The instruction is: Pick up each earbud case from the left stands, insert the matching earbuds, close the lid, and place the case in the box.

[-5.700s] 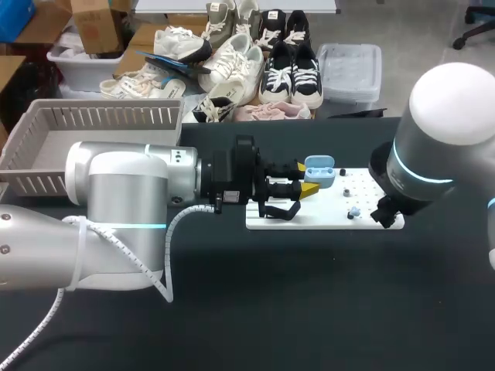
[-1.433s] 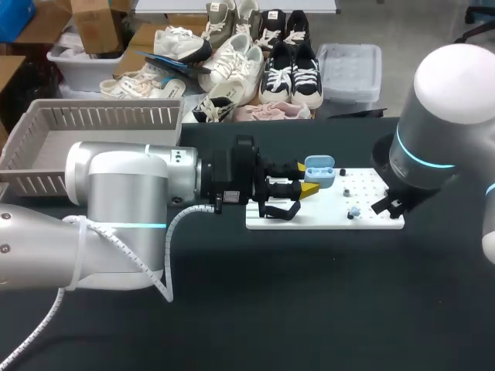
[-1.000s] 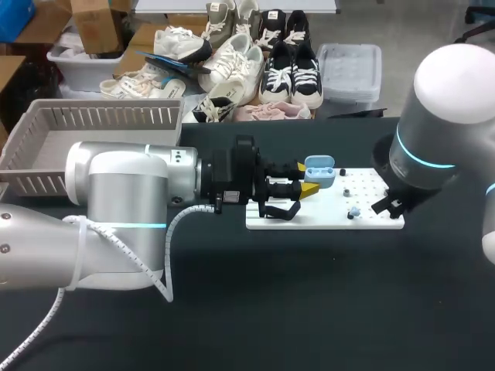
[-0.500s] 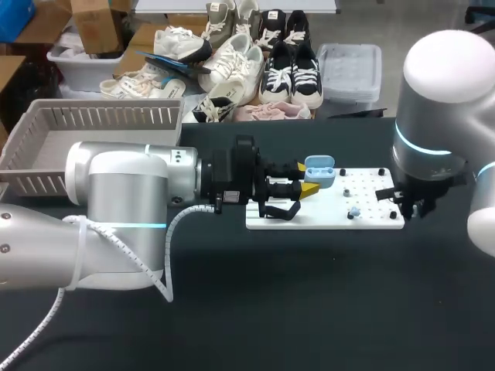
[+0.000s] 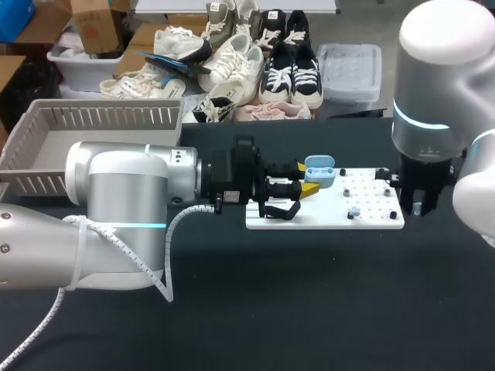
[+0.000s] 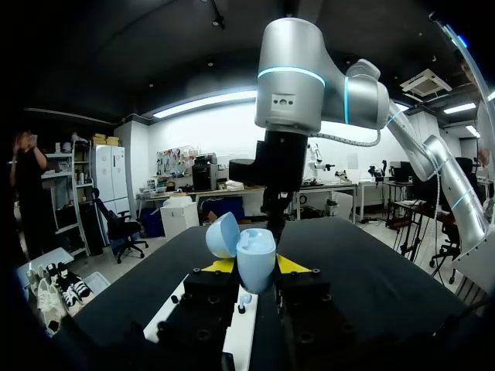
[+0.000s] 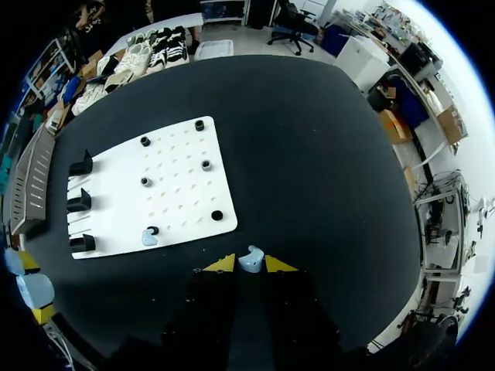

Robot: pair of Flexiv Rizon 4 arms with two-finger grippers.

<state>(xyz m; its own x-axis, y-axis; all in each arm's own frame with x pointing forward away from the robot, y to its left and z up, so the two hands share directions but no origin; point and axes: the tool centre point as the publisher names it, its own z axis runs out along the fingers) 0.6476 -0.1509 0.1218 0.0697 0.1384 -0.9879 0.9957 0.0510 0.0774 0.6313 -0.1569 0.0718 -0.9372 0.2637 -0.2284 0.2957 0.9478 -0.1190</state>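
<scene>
Right arm is up off the right end of the white perforated board (image 5: 371, 219) versus the earlier frames; its wrist now points straight down, middle right of head view. Right gripper (image 7: 250, 264) pinches a small light-blue earbud (image 7: 250, 257) between its yellow tips (image 7: 221, 264), over the black table (image 5: 309, 294) just beside the board edge. Pick looks done; next is the carry to the case. A second light-blue earbud (image 7: 148, 238) sits on the board.

Left arm unmoved. Left gripper (image 6: 255, 267) is clamped on the open light-blue earbud case (image 6: 256, 261), centre of head view. Case stands upright, long axis horizontal, mouth up, lid (image 6: 223, 235) swung back. Held earbud's heading: too small to tell.
</scene>
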